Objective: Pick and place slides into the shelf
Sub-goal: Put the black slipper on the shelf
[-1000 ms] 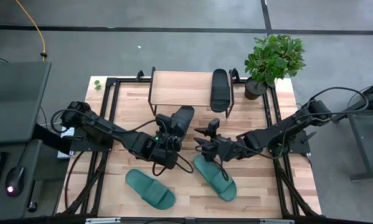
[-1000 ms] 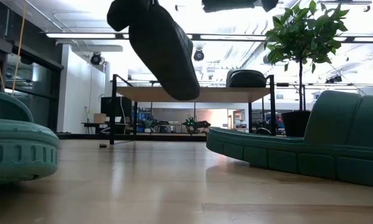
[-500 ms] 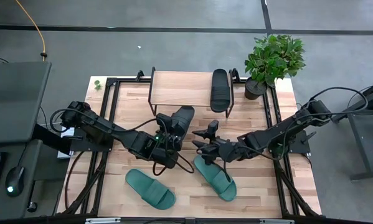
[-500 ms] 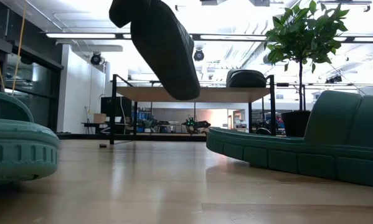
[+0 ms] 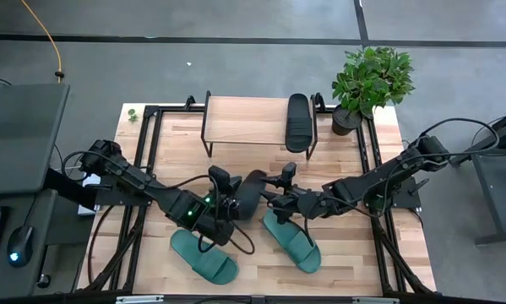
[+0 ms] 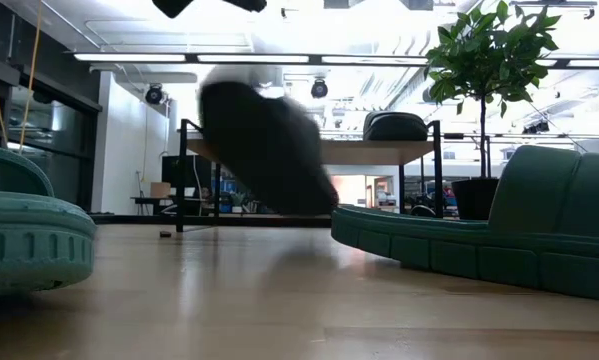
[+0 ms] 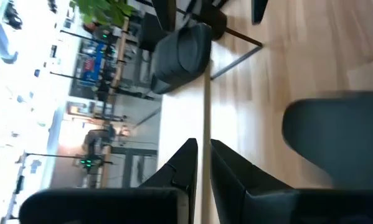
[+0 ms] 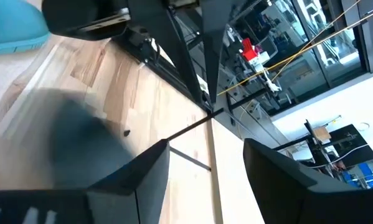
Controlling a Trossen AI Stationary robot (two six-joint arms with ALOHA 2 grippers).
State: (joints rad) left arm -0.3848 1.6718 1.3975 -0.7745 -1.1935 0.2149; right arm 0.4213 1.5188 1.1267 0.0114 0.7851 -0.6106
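Tabletop, left pincer nearly closed, empty

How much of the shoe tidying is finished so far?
One black slide lies on the shelf. A second black slide, blurred, is between the left gripper and the open right gripper; whether either holds it is unclear. Two teal slides lie on the table, not yet picked.

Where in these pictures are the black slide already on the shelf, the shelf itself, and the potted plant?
black slide on the shelf (image 5: 297,122), high view, middle of its strap.
shelf (image 5: 244,120), high view, bare part of its wooden top board.
potted plant (image 5: 372,78), high view, centre of its leaves.
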